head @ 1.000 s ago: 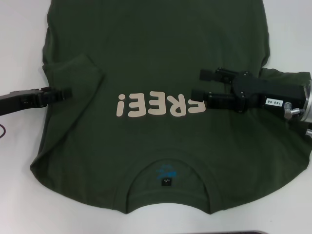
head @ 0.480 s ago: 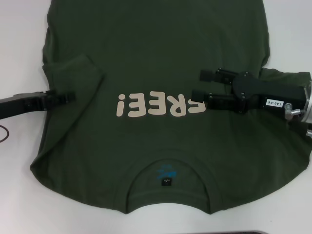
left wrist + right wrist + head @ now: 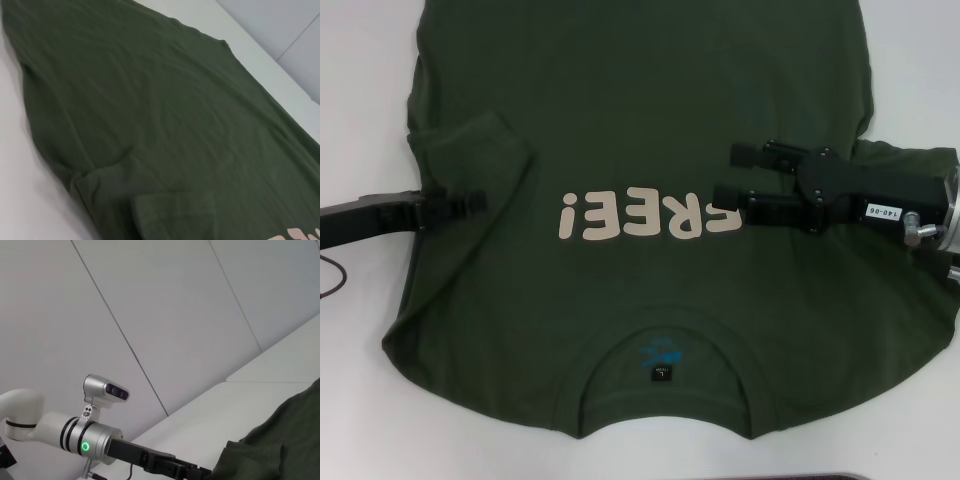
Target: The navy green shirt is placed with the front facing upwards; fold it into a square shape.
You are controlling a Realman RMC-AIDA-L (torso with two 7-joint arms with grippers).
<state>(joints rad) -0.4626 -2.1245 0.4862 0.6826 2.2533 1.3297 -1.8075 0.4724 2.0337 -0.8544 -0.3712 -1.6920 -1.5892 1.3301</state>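
Navy green shirt [image 3: 650, 130] — flat, face-up

The right tool [image 3: 728, 171] is showing two long black fingers [image 3: 752, 154] on a black angular body with small dark screws. Behind it, a black block is carrying a white label reading "140-06", and a silver metal ring is closing the wrist. The left tool [image 3: 475, 203] is black and slim, with a thin dark cable. In the right wrist view, the left arm is appearing white, with black bands and a glowing green ring.

white table [image 3: 360, 400] | pale panelled wall [image 3: 165, 305] with diagonal seams
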